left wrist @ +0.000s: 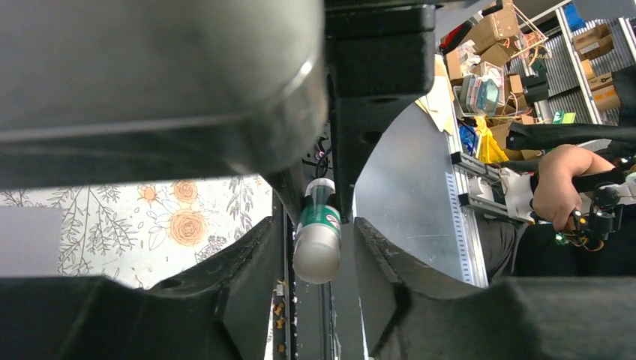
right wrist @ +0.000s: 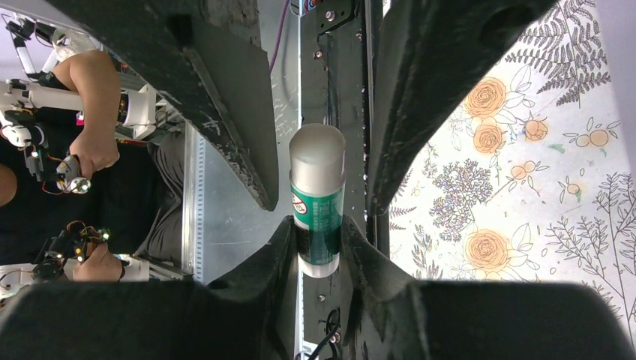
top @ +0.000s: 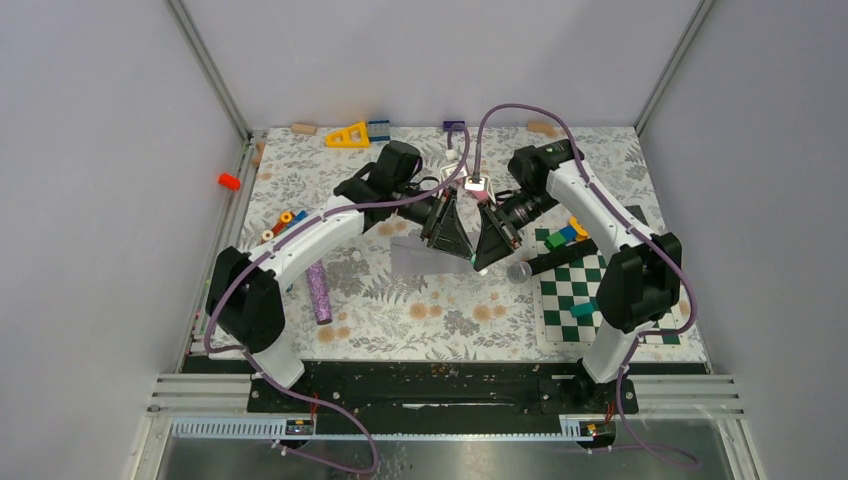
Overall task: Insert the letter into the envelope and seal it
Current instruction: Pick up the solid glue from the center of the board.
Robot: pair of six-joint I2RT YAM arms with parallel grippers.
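Note:
The pale grey envelope (top: 412, 256) lies flat on the floral table, partly under my two grippers; its edge shows in the left wrist view (left wrist: 30, 240). No separate letter shows. My right gripper (top: 494, 240) (right wrist: 317, 225) is shut on the green-labelled body of a glue stick (right wrist: 317, 201), held in the air with its grey cap pointing at the left gripper. My left gripper (top: 446, 226) (left wrist: 315, 225) is open, its fingers on either side of the cap (left wrist: 316, 259) with a gap on each side.
A green-and-white checkerboard mat (top: 590, 290) with coloured blocks (top: 565, 237) lies at the right. A black microphone with a grey head lies across its edge. A purple cylinder (top: 320, 290) and small blocks (top: 285, 222) lie at the left. A yellow triangle (top: 347, 135) lies at the back.

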